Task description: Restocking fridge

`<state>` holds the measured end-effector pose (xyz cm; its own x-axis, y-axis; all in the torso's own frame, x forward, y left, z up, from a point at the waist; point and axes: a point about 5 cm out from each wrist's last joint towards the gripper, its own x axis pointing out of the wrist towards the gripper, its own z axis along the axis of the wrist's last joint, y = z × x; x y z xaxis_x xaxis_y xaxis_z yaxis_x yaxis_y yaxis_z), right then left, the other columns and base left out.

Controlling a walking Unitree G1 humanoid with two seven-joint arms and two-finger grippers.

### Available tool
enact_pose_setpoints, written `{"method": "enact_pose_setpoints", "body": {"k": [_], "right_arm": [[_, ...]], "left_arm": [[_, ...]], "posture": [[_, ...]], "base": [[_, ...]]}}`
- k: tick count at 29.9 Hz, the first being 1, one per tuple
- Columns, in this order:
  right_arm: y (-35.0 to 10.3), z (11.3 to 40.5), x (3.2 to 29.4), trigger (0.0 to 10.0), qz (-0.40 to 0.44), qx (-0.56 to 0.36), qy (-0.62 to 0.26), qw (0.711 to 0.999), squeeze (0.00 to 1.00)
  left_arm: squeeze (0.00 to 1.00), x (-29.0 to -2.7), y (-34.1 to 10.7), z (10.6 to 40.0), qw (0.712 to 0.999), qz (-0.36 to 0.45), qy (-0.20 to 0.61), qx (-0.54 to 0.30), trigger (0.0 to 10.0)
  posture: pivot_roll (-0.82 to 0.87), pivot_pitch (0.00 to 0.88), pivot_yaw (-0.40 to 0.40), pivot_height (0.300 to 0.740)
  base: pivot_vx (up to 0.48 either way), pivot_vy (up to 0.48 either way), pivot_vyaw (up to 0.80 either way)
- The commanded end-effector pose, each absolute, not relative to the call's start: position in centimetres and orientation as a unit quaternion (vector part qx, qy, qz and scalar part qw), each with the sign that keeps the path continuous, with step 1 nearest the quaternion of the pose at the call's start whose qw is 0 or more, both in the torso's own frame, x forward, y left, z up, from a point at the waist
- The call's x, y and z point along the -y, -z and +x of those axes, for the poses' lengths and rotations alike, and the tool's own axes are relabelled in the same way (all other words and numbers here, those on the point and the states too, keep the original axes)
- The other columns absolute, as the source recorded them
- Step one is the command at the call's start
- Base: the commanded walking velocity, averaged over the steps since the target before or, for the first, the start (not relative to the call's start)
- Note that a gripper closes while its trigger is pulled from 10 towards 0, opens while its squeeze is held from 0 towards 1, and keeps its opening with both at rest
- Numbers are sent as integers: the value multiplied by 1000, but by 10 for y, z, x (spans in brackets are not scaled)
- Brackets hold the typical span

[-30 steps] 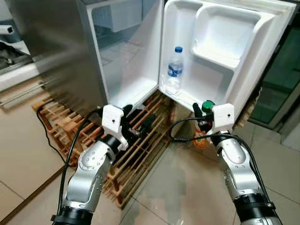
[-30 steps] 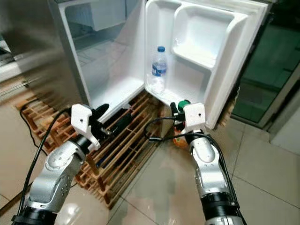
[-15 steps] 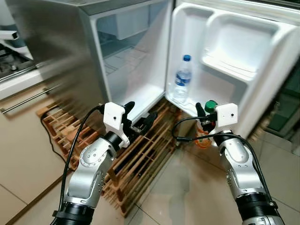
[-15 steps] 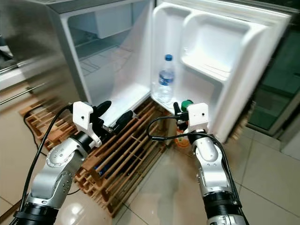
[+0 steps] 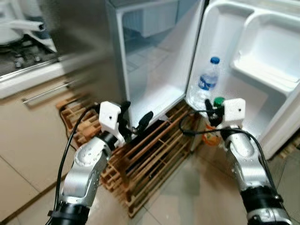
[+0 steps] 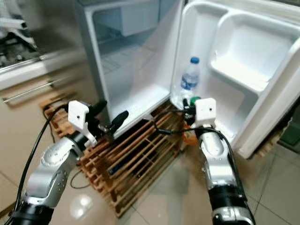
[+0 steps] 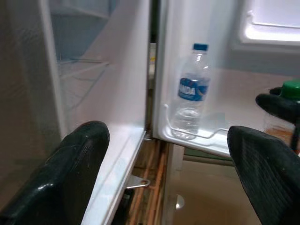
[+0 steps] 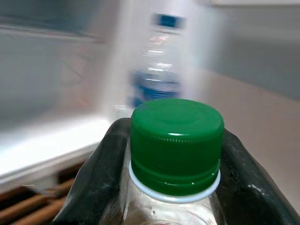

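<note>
A small fridge (image 5: 154, 56) stands open, its white door (image 5: 253, 61) swung to the right. A clear water bottle with a blue cap (image 5: 206, 86) stands upright on the door's lowest shelf. My right gripper (image 5: 212, 115) is shut on the neck of a bottle with a green cap (image 8: 176, 140) and an orange lower part (image 5: 211, 139), held just below and in front of that shelf. My left gripper (image 5: 136, 117) is open and holds nothing, hovering before the fridge's lower front edge; the water bottle (image 7: 192, 98) shows between its fingers (image 7: 70, 178).
The fridge rests on a wooden slatted pallet (image 5: 150, 159) on a glossy tiled floor (image 5: 197, 197). A counter with a metal rail (image 5: 47, 91) runs along the left. Black cables trail from both wrists. Empty moulded shelves (image 5: 267, 51) fill the upper door.
The camera has moved left and closer, so the fridge sits larger and further right. My right gripper with the green-capped bottle has come nearer the door shelf. My left gripper keeps its open pose.
</note>
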<state>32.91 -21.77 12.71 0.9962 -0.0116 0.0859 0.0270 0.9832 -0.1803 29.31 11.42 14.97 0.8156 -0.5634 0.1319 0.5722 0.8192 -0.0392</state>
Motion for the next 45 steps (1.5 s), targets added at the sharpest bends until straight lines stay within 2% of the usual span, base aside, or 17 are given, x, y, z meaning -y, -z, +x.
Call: {"method": "enact_pose_setpoints", "body": {"k": [1,6,10,13,16,20,26,34,45], "right_arm": [[-135,332,228,0,-99,53,35,993,0],[-137,332,255,0,-141,41,96,984,0],[-140,332,268,0,-161,41,131,977,0],[-142,333,261,0,-168,52,118,977,0],[-146,335,226,0,-127,78,35,988,0],[-139,331,194,0,-87,80,-18,993,0],[-134,330,191,0,-77,74,-12,994,0],[-139,333,203,0,-86,73,-2,994,0],[-144,334,198,0,-90,83,-13,992,0]], "left_arm": [[0,-112,-154,295,950,-36,305,60,10000],[0,-111,-154,297,950,-35,306,60,10000],[0,-112,-154,297,950,-36,305,59,10000],[0,-113,-155,298,950,-35,304,59,10000],[0,-111,-155,298,950,-26,306,59,10000],[0,-106,-156,300,951,-6,301,66,10000],[0,-104,-157,303,953,-9,295,64,10000],[0,-108,-156,305,956,-20,287,62,10000],[0,-108,-156,308,957,-20,281,64,10000]], "posture": [[-82,0,45,740],[-85,0,48,740],[-88,0,51,740],[-87,0,52,740],[-87,0,53,740],[-83,0,52,740],[-85,0,55,740],[-91,0,55,740],[-94,0,60,740]], "base": [[0,0,0],[0,0,0],[0,0,0],[0,0,0],[0,0,0],[74,-94,0],[301,-372,0],[322,-352,0],[350,-324,0]]}}
